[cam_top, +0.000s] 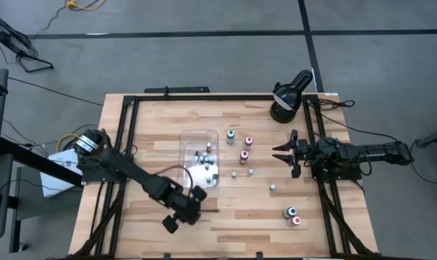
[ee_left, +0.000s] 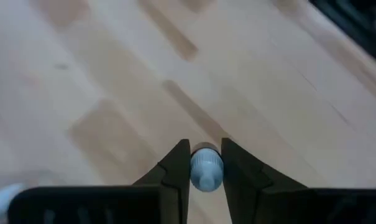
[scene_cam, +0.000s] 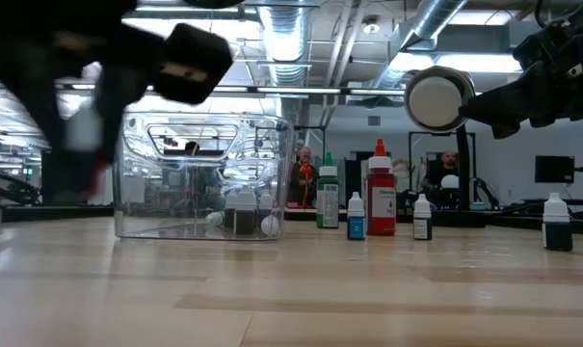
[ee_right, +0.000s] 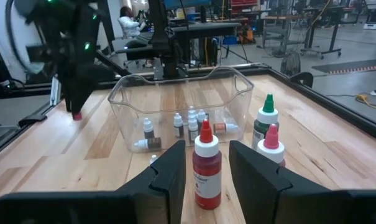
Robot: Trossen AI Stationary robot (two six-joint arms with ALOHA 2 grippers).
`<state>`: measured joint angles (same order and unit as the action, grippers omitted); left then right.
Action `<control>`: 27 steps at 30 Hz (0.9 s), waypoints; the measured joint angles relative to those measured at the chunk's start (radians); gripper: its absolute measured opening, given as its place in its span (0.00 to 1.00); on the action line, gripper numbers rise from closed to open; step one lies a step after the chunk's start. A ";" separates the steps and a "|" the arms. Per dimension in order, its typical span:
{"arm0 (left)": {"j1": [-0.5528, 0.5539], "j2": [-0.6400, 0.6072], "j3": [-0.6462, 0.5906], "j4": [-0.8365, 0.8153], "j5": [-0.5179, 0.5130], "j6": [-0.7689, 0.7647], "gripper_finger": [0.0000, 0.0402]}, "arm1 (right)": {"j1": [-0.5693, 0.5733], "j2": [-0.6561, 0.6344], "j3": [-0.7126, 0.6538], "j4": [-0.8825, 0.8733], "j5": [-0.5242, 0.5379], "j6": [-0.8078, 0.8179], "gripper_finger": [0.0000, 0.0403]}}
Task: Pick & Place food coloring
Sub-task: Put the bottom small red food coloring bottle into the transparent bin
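Observation:
My left gripper (cam_top: 196,196) is over the near middle of the table, just in front of the clear tray (cam_top: 200,137), and is shut on a tiny food coloring bottle (ee_left: 206,169) with a pale ribbed cap. Several small bottles (ee_right: 191,127) lie inside the tray. More stand upright on the wood to its right: a green-capped one (cam_top: 230,135), red ones (cam_top: 243,155), tiny white-capped ones (cam_top: 273,187) and a pair near the front right (cam_top: 292,216). My right gripper (cam_top: 284,153) waits open at the table's right side, fingers level and pointing toward the tray. My left gripper pinches the tiny bottle's pale cap end (ee_left: 206,163) between its two fingers. The fingers slant downward from the table's left. The bottle is lifted clear of the wood, and its red lower end (ee_right: 77,116) shows below the fingers.
A black round lamp-like device (cam_top: 290,97) stands at the far right corner and hangs into the low view (scene_cam: 436,96). Black rails (cam_top: 124,144) frame the table's sides. Bare wood lies along the near edge. People sit in the room behind (scene_cam: 304,164).

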<state>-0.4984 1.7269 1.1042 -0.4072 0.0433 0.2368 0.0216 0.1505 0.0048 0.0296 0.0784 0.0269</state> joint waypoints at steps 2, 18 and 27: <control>0.035 -0.038 0.000 0.002 0.001 -0.020 0.14 | 0.000 0.000 0.000 0.000 0.000 0.000 0.28; 0.422 -0.261 0.000 0.082 -0.124 -0.213 0.15 | 0.000 0.000 0.000 0.000 0.000 0.000 0.28; 0.566 -0.257 0.000 -0.023 -0.187 -0.413 0.15 | 0.000 0.000 0.000 0.000 0.000 0.000 0.28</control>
<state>0.0679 1.4702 1.1042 -0.4304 -0.1441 -0.1760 0.0219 0.1505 0.0051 0.0296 0.0784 0.0269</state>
